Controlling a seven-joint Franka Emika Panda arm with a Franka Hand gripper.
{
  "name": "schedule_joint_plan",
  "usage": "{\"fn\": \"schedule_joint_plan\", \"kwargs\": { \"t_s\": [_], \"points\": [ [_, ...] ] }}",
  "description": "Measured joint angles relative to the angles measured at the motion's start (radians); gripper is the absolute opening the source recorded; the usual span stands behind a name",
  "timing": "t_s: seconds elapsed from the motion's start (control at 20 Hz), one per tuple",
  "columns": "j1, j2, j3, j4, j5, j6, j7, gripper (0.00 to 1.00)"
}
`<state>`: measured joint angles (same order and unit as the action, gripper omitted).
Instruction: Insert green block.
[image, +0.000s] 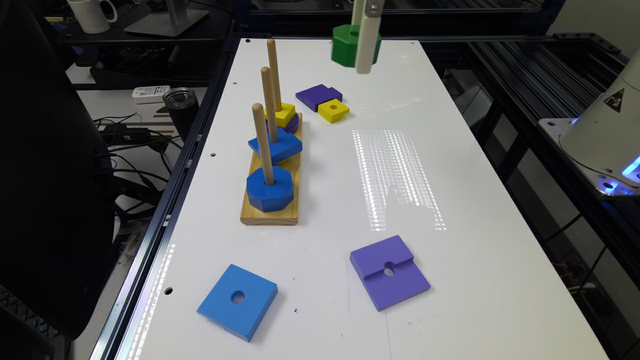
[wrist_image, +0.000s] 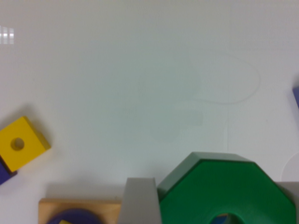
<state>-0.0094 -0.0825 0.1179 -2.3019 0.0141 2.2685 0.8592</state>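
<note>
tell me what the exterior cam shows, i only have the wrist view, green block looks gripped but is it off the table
Observer: Yes. The green block hangs in the pincer above the far end of the white table, not resting on it.
Operator: which pegs already have blocks
Observer: All three. The nearest peg holds a blue octagonal block, the middle peg a blue square block, and the far peg a yellow block over a purple piece.
Operator: anything loose near the front
Observer: A blue square and a purple square lie flat near the table's front edge, apart from each other and from the wooden base.
</note>
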Motion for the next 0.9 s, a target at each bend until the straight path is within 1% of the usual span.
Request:
{"fn": "schedule_joint_plan", "kwargs": {
  "t_s": [0.4,0.7,0.9],
  "points": [
    [0.000,0.094,0.033,0.100,-0.0008,0.000,0.034,0.00],
    [0.000,0.154,0.054,0.168,-0.0035,-0.001,0.054,0.00],
    [0.001,0.192,0.066,0.212,-0.0070,-0.002,0.069,0.00]
  ]
}}
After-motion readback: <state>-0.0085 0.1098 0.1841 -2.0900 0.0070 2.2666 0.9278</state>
